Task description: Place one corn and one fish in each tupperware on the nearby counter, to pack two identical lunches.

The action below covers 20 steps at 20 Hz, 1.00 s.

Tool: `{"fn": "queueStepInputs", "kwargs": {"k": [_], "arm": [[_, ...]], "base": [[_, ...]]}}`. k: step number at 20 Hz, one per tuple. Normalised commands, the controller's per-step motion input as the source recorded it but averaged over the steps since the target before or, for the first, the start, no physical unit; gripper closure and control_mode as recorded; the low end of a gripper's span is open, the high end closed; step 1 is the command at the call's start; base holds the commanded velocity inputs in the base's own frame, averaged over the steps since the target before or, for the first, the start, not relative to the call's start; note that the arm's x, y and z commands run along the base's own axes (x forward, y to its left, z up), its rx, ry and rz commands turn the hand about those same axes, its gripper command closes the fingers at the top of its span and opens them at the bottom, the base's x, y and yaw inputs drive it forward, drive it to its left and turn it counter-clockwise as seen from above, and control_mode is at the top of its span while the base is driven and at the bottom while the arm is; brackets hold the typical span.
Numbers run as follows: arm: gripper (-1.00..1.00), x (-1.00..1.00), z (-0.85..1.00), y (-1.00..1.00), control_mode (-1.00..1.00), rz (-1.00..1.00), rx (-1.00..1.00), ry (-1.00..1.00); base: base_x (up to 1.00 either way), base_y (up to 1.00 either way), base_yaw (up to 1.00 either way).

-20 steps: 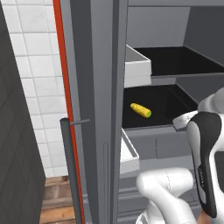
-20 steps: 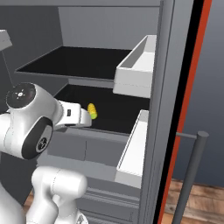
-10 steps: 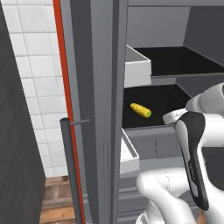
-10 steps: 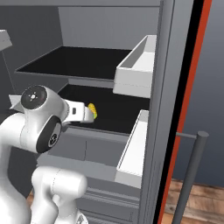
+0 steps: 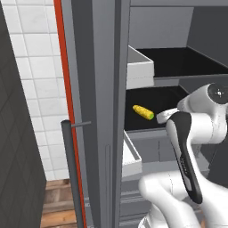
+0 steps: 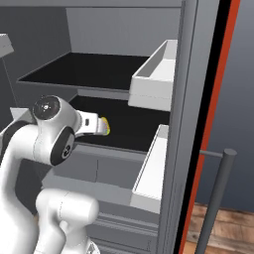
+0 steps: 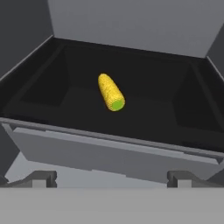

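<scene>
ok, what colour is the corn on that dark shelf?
Yellow, with a green end; the corn shows best in the hand view.

Corn (image 7: pixel 110 92) seen in yellow, pebbled, with green end. Shelf (image 7: pixel 144 118) rendered black, walls grey. Door edge (image 5: pixel 63 67) trimmed red. Door bins (image 6: pixel 154 79) shown light grey. Wall tiles (image 5: pixel 35 49) laid white with grey grout. Floor (image 6: pixel 225 225) patterned in brown wood planks.

black shelves (image 5: pixel 178 62), white bins (image 6: pixel 154 74), door handle (image 5: pixel 73 173)
</scene>
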Motion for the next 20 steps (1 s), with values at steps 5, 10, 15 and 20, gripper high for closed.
{"fn": "queueStepInputs", "kwargs": {"k": [5,10,15,20], "arm": [[-1.0,0.5,-0.17,0.08,-1.0,0.0,0.0,0.02],[-1.0,0.5,-0.19,0.02,-1.0,0.0,0.0,0.05],[-1.0,0.56,-0.26,0.0,-1.0,0.0,0.0,0.04],[-1.0,0.59,-0.27,0.0,-1.0,0.01,0.0,0.02]], "base": [[0.0,0.0,0.0],[0.0,0.0,0.0],[0.0,0.0,0.0],[0.0,0.0,0.0]]}}
